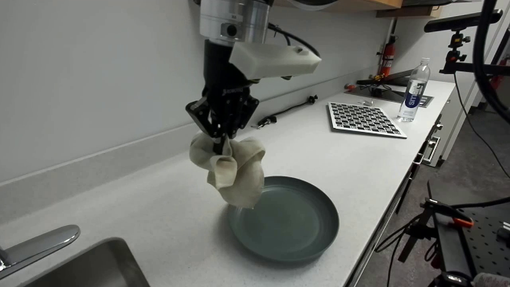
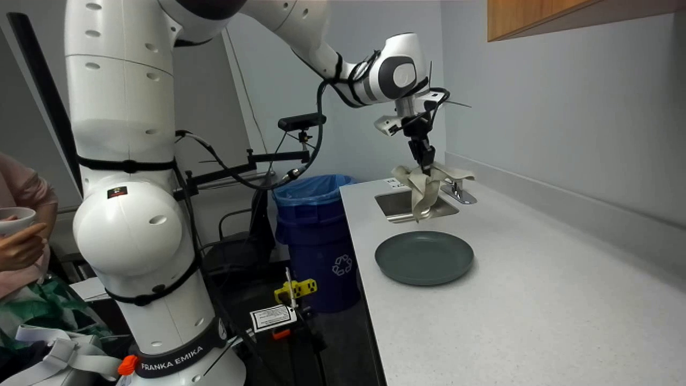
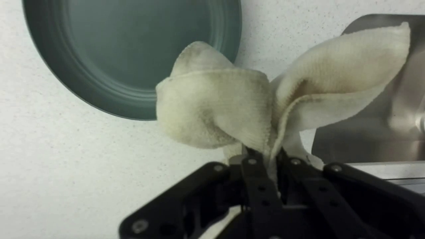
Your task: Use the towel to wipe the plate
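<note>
The fingers [image 3: 259, 176] of the Franka Panda arm [image 2: 123, 128] are pointing down and pinching a gathered part of the cream towel [image 1: 239, 175], narrowed firmly together on it. The towel is hanging in rumpled folds above the white bench [image 1: 167, 223], its loose ends flaring out on either side. In an exterior view the dark grey-green dinner plate [image 2: 423, 258] is sitting lower than the towel's drooping tip, the two standing apart. The plate is lying flat and face up near the bench's front edge. In the wrist view, a fold is crossing in front of the plate's rim, while another is overlapping a corner of the stainless steel sink [image 3: 358, 146]. A chrome faucet [image 1: 46, 244] is standing beside the sink. Farther along the bench, a black-and-white checkered board [image 1: 364, 118] is lying down, with a clear plastic water bottle [image 1: 415, 95] standing upright just beside it; a red fire extinguisher [image 1: 387, 57] is showing beyond them. A wooden cabinet [image 2: 563, 21] is hanging overhead. In an exterior view, a blue recycling bin [image 2: 321, 257] is standing near the bench's end, and a person [image 2: 24, 185] is holding a white bowl [image 2: 24, 219].
</note>
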Controlling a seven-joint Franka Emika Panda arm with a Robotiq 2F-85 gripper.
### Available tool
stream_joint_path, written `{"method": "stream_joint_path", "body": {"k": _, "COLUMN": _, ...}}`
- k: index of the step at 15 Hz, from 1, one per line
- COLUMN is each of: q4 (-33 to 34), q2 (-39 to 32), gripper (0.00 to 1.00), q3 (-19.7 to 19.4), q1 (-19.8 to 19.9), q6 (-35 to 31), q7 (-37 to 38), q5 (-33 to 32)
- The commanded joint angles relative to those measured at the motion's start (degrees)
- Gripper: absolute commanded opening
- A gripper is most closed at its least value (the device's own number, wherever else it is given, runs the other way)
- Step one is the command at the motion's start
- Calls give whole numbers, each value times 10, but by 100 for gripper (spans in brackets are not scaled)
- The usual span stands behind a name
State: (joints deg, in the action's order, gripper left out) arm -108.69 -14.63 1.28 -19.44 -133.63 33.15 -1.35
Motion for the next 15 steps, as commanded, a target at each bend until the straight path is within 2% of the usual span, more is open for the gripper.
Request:
{"method": "stream_joint_path", "body": {"k": 1, "q4": -99, "q2": 76, "gripper": 3, "q3": 12, "q1": 24, "q6": 1, "q7": 9, "q5": -17}}
{"method": "stream_joint_path", "body": {"k": 6, "q4": -165, "q2": 89, "gripper": 3, "q3": 21, "q1": 50, "q6": -3, "q7": 2, "q5": -4}}
{"method": "stream_joint_path", "body": {"k": 9, "q4": -172, "q2": 74, "gripper": 3, "q3": 25, "q1": 56, "q6": 2, "q7": 6, "q5": -7}}
{"method": "stream_joint_path", "body": {"k": 15, "q4": -158, "q2": -5, "gripper": 3, "q3": 17, "q1": 63, "q6": -14, "q7": 17, "q5": -9}}
